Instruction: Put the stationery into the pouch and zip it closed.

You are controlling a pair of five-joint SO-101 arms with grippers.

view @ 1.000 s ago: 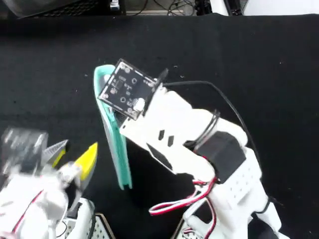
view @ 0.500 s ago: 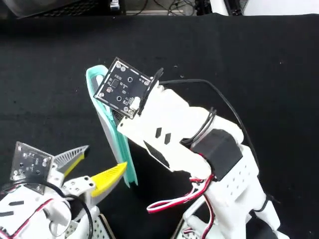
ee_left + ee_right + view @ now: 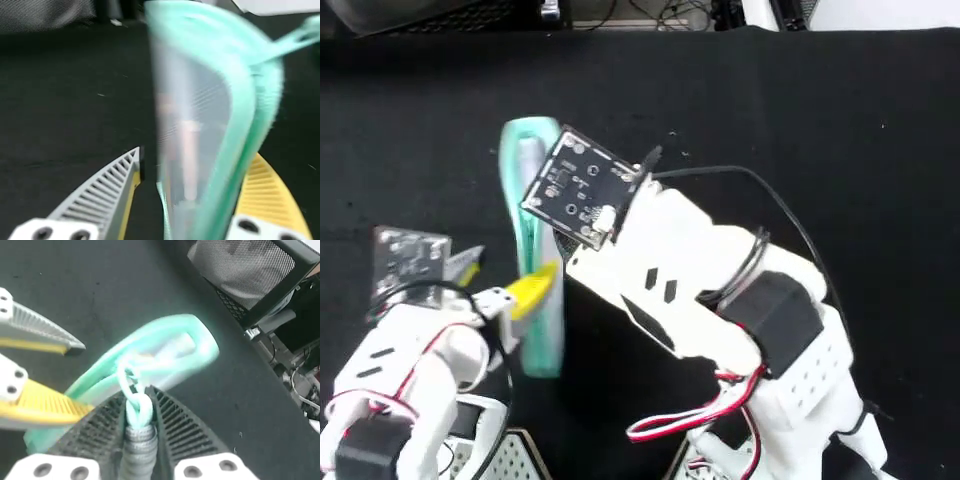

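Yellow on one finger and grey on the other, the left tool (image 3: 196, 154) is spread apart astride the near end of the pouch (image 3: 544, 335), one finger at each flank and not closed on it. I judge it is placed there to brace the pouch so it cannot swing while the zip is drawn. The pouch is teal with a clear side panel and hangs from the right tool above the black counter (image 3: 840, 120). Pale shapes inside it, likely the stationery, are too blurred to name. Farther along, the right tool (image 3: 139, 392) is pinched together on the teal zip pull (image 3: 129, 387), a loop of cord at the pouch's mouth, well placed to drag the slider. No writing is legible on the pouch, and the marks on the wrist circuit board (image 3: 578, 185) are too small to read.
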